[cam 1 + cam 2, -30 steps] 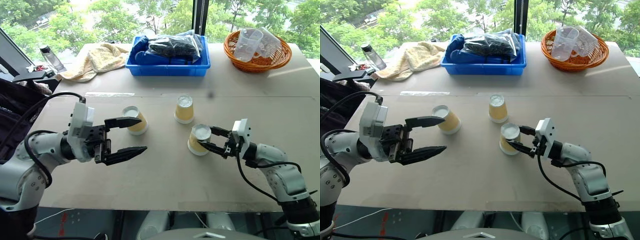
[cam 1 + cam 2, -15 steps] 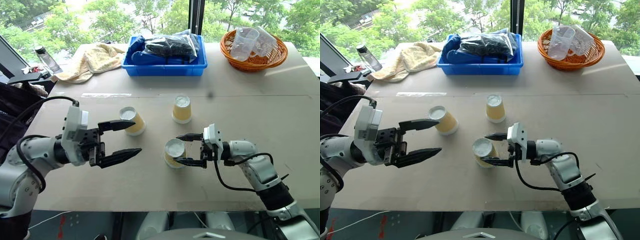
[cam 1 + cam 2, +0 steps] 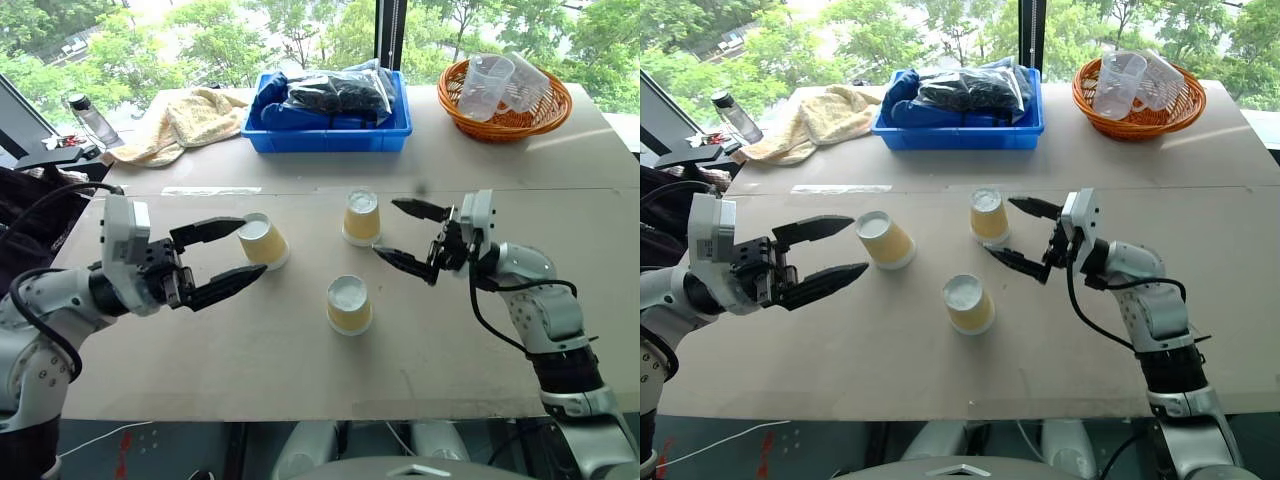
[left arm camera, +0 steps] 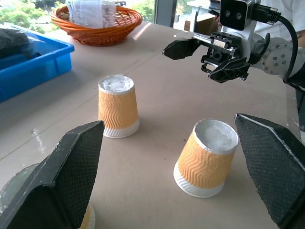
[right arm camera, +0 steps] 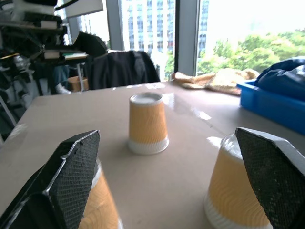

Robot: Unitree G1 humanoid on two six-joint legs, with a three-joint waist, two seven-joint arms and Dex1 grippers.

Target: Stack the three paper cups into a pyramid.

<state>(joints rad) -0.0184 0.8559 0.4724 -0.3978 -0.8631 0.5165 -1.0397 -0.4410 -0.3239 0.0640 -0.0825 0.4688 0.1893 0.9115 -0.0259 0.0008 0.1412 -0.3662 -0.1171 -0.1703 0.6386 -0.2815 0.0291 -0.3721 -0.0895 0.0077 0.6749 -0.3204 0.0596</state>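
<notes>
The near cup [image 3: 349, 304] has been released and left upside down on the counter [image 3: 500, 330], apart from the two other cups [image 3: 362, 217]. The right tool [image 3: 407, 236] has been raised beside them, spread wide and empty. The left tool [image 3: 232, 256] is spread wide beside the left cup [image 3: 264, 241].

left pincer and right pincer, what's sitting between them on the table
In the left eye view, the near paper cup stands upside down between the open left pincer and the open right pincer, touching neither. Around it the table is bare.
</notes>
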